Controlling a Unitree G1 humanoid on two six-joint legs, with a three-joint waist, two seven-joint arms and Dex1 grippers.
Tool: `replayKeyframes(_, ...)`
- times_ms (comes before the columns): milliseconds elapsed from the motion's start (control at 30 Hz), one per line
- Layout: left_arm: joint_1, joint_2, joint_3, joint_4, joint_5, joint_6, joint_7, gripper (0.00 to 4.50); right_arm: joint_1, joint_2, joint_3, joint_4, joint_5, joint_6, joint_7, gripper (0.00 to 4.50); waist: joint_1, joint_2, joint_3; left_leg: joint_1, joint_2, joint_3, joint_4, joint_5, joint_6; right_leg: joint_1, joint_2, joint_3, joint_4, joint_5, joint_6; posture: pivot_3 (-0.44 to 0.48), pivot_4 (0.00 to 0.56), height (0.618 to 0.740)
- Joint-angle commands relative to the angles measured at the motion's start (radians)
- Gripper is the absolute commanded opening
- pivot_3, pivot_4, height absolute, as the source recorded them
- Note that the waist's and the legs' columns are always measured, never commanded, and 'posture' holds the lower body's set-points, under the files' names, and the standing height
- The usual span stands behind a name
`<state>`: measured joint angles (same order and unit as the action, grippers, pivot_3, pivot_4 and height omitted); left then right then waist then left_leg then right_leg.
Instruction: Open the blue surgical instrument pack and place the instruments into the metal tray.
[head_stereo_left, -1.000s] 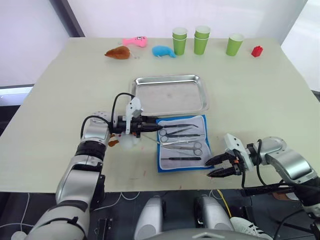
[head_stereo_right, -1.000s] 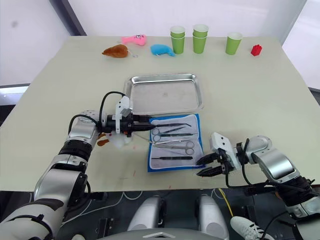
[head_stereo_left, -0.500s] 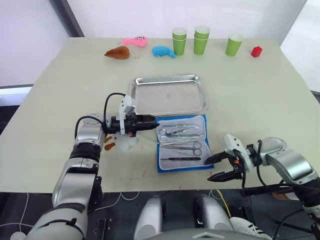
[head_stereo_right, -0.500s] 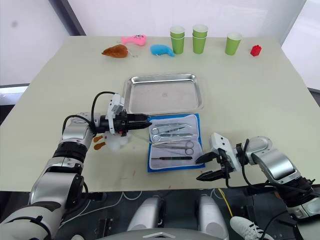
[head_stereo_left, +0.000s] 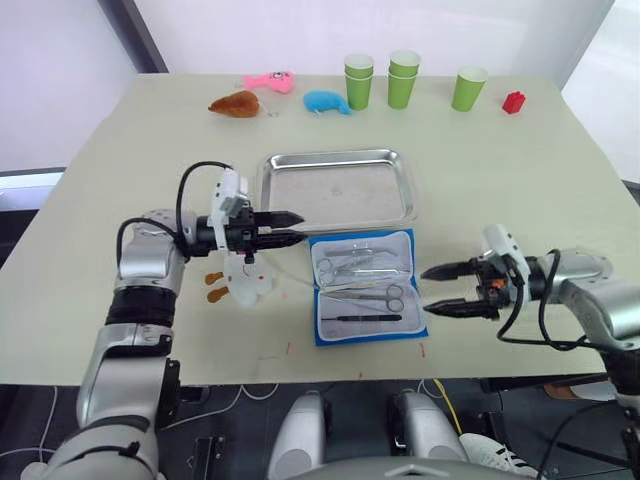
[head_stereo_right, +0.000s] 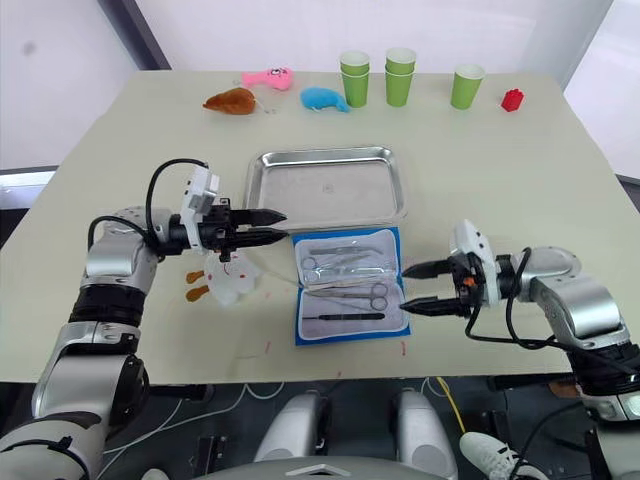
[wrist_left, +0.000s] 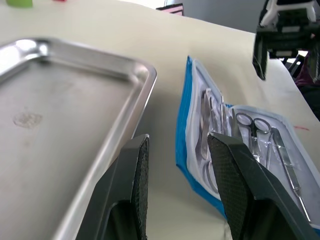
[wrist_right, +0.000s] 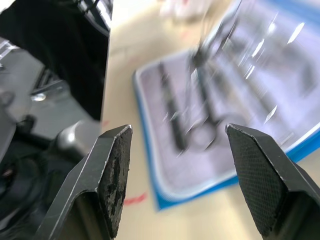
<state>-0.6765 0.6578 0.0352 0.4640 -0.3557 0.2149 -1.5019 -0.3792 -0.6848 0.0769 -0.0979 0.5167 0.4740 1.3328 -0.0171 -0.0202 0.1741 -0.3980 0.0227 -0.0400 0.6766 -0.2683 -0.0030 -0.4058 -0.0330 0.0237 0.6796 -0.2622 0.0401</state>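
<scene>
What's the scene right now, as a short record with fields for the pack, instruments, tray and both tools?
pack: blue surgical instrument pack lies open on the table, just in front of the tray
instruments: instruments all on the pack's pale lining
tray: metal tray holds no instruments
left tool: left tool open, holding nothing, beside the pack's left edge
right tool: right tool open, holding nothing, to the right of the pack

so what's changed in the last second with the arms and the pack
The left gripper rose from the left edge of the open blue surgical instrument pack and now hovers, empty, by the metal tray's near left corner. The right gripper lifted from the table's front edge and opened wider, pointing at the pack's right side. Nothing was gripped. The instruments lie in the pack; the tray is empty.
</scene>
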Motion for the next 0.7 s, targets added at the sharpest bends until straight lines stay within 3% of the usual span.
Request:
replayKeyframes(33,-0.005,0.043,0.019,-0.100,-0.024,-0.024,-0.026,2.22,-0.034,0.035,-0.010,0.052,-0.023,-0.118,0.012,3.98,0.000,0.000,0.000,0.000,0.000,0.000,0.000,0.000,0.000,0.000,0.000,0.000,0.000,0.000,0.000,0.000,0.150,0.740)
replayKeyframes(100,0.007,0.052,0.015,-0.130,-0.017,-0.044,-0.019,2.82,-0.058,0.050,0.013,0.108,-0.064,-0.194,0.031,4.50,0.002,0.001,0.001,0.000,0.000,0.001,0.000,0.000,0.000,0.000,-0.001,0.001,0.000,0.000,0.000,0.000,0.150,0.740)
replayKeyframes(167,0.022,0.062,0.011,-0.156,-0.011,-0.071,-0.022,3.79,-0.086,0.068,0.024,0.165,-0.089,-0.251,0.043,4.50,0.003,0.001,0.001,0.000,0.000,0.002,0.000,0.000,0.000,0.000,-0.001,0.001,-0.001,0.000,0.000,0.000,0.150,0.740)
replayKeyframes(200,0.036,0.068,0.013,-0.175,-0.013,-0.083,-0.025,3.95,-0.100,0.077,0.029,0.194,-0.101,-0.285,0.050,4.50,0.003,0.001,0.001,0.000,0.000,0.002,0.000,0.000,0.000,0.000,-0.001,0.001,-0.001,0.000,0.000,0.000,0.150,0.740)
replayKeyframes(233,0.050,0.074,0.016,-0.194,-0.017,-0.087,-0.024,4.38,-0.113,0.086,0.031,0.222,-0.115,-0.324,0.055,4.50,0.000,0.001,0.001,0.000,0.000,0.001,0.000,0.000,0.000,0.000,-0.001,0.001,0.000,0.000,0.000,0.000,0.150,0.740)
replayKeyframes(700,0.261,0.184,0.056,-0.406,-0.103,-0.081,-0.042,4.46,-0.200,0.233,0.080,0.541,-0.244,-0.692,0.096,4.50,-0.001,0.003,0.002,-0.001,0.000,0.004,-0.002,0.000,0.000,-0.003,0.000,0.003,0.001,0.000,0.000,0.000,0.150,0.740)
